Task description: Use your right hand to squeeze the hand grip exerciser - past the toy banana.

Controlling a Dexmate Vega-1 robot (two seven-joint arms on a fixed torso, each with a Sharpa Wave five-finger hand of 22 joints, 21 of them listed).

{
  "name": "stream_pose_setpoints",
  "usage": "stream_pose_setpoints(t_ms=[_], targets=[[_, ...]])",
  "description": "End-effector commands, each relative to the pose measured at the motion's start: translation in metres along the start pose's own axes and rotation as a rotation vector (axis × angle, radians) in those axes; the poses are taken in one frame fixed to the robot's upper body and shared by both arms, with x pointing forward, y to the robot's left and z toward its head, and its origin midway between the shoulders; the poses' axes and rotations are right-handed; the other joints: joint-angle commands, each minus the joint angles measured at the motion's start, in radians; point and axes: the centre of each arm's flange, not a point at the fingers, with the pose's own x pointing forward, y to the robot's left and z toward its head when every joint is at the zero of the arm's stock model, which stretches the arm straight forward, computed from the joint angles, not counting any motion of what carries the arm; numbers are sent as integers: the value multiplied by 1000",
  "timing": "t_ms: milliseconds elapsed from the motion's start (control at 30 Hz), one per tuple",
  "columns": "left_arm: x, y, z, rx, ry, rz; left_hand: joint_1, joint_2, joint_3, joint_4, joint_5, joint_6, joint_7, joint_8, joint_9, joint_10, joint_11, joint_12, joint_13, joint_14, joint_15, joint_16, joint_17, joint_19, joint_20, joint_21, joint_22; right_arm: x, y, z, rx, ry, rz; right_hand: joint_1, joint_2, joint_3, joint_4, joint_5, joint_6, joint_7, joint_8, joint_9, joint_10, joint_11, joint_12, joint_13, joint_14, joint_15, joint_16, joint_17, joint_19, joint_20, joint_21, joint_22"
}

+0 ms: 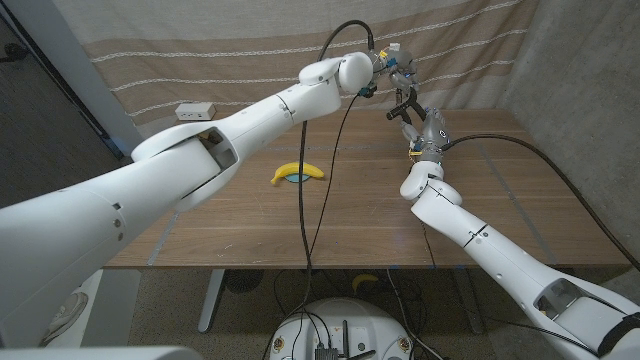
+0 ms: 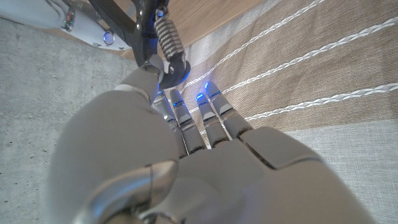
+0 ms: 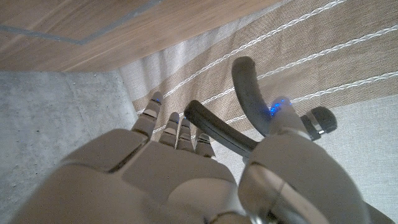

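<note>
Beyond the toy banana on the worktop, the left hand holds the hand grip exerciser aloft: its handles reach toward the open right hand; left hand steadies its spring end.

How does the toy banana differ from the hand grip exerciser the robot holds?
The toy banana is yellow; the hand grip exerciser is dark with a metal coil spring. The toy banana lies untouched on the table; the hand grip exerciser is held in the air, handles toward the open right hand, spring end at the left hand. The toy banana is one curved piece; the hand grip exerciser has two handles.
</note>
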Motion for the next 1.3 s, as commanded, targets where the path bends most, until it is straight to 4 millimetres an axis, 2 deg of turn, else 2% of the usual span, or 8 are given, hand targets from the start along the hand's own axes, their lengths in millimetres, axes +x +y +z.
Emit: stream_pose_setpoints(t_ms=[33,267,433,667,800,900,1067,1300], targets=[[-2,1,2,-29,-16,-19,0,3,3,7,7,47,51,205,334,4,7,5,1,-4,-121,5,2,1,7,6,4,5,7,-2,-24,18,-6,44,26,20,-2,18,1,-17,3,5,14,-27,7,7,17,-29,16,8,12,-25,-1,3],[0,2,-1,-43,-10,-25,0,5,4,7,8,44,53,206,336,4,10,5,2,-3,-118,6,2,1,10,8,4,7,8,-6,19,-30,10,111,75,49,4,63,11,-24,8,8,41,-40,13,14,59,-51,46,24,70,-18,13,5],[1,2,-2,-45,-12,-30,-1,5,4,8,9,43,53,207,336,2,12,5,2,-3,-118,6,3,1,13,9,4,6,6,-9,66,-67,-10,164,126,108,9,196,121,-58,39,3,153,-85,44,16,155,-103,91,48,148,-49,33,6],[1,2,-2,-49,-16,-35,-3,6,4,8,9,38,52,208,340,3,15,5,2,-2,-116,7,3,1,15,10,4,6,4,-8,80,-99,-35,224,156,138,19,274,282,-106,86,-3,300,-133,86,25,302,-194,186,105,296,-174,105,22],[0,2,-3,-54,-15,-37,-4,7,4,9,9,36,50,210,342,3,15,5,2,-4,-115,6,3,0,16,11,4,7,3,-7,75,-107,-55,221,158,96,44,236,380,-138,110,-4,400,-160,119,37,390,-224,269,169,335,-243,158,45],[0,2,-3,-56,-16,-39,-5,9,4,10,9,34,50,210,344,1,16,4,2,-5,-114,6,4,0,15,11,4,9,2,-8,78,-109,-46,240,166,104,43,215,415,-148,119,-3,443,-163,134,44,434,-235,292,184,374,-275,197,62],[0,2,-3,-61,-19,-42,-6,9,4,9,10,31,48,211,346,-1,18,4,2,-5,-114,7,4,0,16,12,4,12,0,-9,83,-112,-31,352,176,195,47,142,570,-153,160,-3,585,-180,173,58,593,-245,314,204,447,-340,333,109],[0,2,-4,-59,-17,-47,-6,9,5,8,10,26,42,210,345,-2,21,4,2,-2,-112,7,3,0,15,13,4,13,-1,-10,84,-119,-42,387,171,219,43,115,606,-152,166,-3,614,-174,169,54,634,-249,302,203,469,-361,390,126]])
